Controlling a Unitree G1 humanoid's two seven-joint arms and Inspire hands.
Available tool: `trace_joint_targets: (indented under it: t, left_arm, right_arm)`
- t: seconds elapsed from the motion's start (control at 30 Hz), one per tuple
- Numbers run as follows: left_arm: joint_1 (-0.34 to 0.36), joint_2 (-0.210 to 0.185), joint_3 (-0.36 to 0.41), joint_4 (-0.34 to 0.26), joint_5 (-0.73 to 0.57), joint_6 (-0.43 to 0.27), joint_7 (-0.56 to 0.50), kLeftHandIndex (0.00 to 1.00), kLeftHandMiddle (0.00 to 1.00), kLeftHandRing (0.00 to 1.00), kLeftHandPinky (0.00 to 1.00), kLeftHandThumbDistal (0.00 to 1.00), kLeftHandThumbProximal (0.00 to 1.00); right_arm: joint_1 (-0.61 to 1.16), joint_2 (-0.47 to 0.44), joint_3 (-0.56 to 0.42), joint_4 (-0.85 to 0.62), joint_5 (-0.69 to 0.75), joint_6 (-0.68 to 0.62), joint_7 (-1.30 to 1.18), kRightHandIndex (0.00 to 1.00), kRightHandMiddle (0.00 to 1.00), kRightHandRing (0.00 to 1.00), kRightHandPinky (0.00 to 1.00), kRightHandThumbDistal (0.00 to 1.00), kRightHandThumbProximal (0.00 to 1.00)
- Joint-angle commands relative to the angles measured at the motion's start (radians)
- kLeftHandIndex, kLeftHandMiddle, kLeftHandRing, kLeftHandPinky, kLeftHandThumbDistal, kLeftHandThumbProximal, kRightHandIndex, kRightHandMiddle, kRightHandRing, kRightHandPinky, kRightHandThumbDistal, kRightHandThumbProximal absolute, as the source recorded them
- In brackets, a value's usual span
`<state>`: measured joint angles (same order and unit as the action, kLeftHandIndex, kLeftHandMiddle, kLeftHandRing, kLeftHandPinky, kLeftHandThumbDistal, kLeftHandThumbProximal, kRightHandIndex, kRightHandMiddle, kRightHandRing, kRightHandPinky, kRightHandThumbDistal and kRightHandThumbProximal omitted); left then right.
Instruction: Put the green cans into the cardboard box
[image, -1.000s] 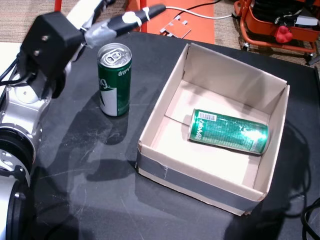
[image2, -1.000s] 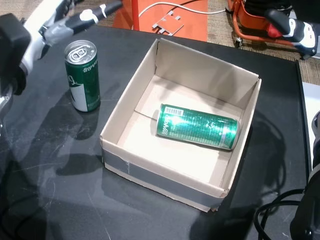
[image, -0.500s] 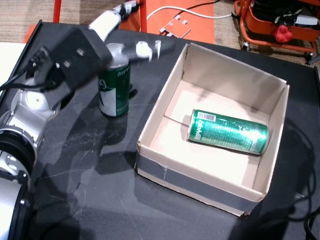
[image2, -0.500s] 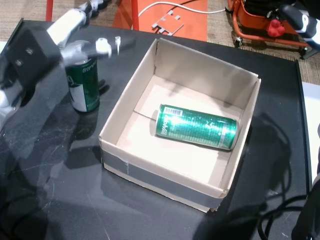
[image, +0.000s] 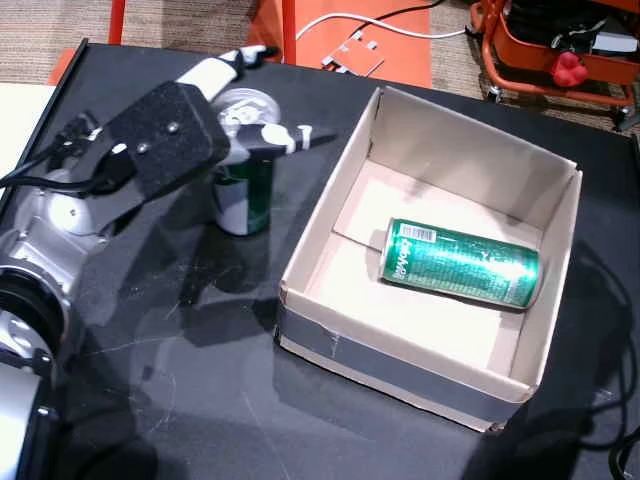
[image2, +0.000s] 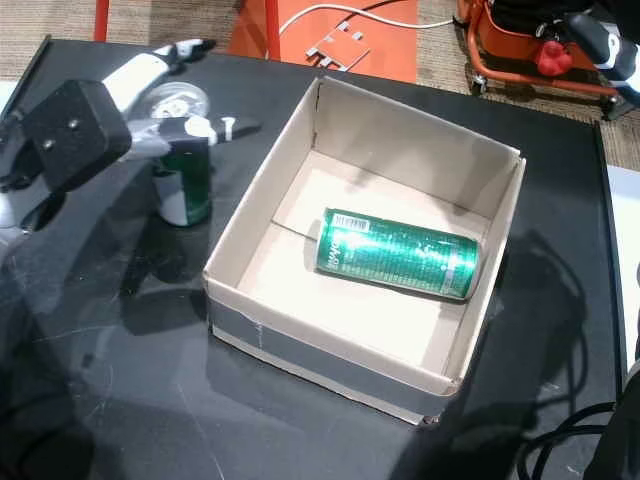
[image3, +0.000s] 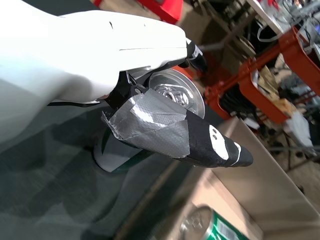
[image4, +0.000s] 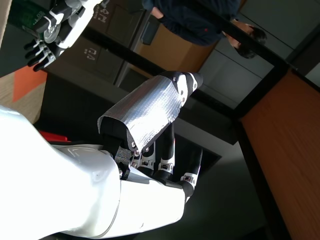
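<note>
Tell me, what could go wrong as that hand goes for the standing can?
The left hand is at the upright can, fingers still spread around its top; a poor grip might tip it over on the table. The can stands close to the box wall, so a low lift could catch the rim. One can already lies inside, so the second might drop onto it.

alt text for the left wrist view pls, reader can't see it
The left robot hand, thumb wrapped in grey tape, reaches around an upright green can on the black table. Beside it, the cardboard box holds another can lying down.
</note>
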<state>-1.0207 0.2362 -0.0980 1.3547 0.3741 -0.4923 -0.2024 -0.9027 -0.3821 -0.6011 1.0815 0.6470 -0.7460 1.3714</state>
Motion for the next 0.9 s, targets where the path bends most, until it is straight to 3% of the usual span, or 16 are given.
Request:
trace_joint_targets:
  t: [0.0,0.13,0.5,0.6,0.73,0.87]
  left_arm:
    - [0.023,-0.006,0.007,0.011,-0.01,0.007,-0.004,1.0,1.0,1.0,1.0,1.0,0.56]
    - [0.024,-0.004,0.018,0.01,-0.017,0.004,0.006,1.0,1.0,1.0,1.0,1.0,0.62]
    - [0.034,-0.015,0.053,0.006,-0.049,-0.013,0.012,1.0,1.0,1.0,1.0,1.0,0.62]
    - [0.038,-0.023,0.078,0.005,-0.077,-0.023,-0.006,1.0,1.0,1.0,1.0,1.0,0.58]
    - [0.046,-0.037,0.1,0.004,-0.098,-0.029,-0.004,1.0,1.0,1.0,1.0,1.0,0.61]
    - [0.054,-0.043,0.104,0.004,-0.102,-0.029,0.001,1.0,1.0,1.0,1.0,1.0,0.61]
  right_arm:
    - [0.008,-0.025,-0.006,0.009,0.002,-0.002,-0.001,0.53,0.37,0.43,0.72,1.0,0.68]
    - [0.001,-0.025,-0.007,0.015,0.005,-0.007,0.009,0.52,0.37,0.44,0.73,1.0,0.67]
    - [-0.012,-0.028,-0.021,0.027,0.024,-0.001,0.048,0.54,0.37,0.44,0.73,1.0,0.66]
    - [-0.011,-0.03,-0.024,0.024,0.024,0.0,0.042,0.55,0.36,0.43,0.73,1.0,0.64]
    - [-0.016,-0.03,-0.041,0.026,0.041,-0.013,0.074,0.56,0.36,0.42,0.76,0.95,0.7]
    - [-0.023,-0.035,-0.05,0.038,0.038,0.004,0.086,0.57,0.36,0.43,0.75,1.0,0.7]
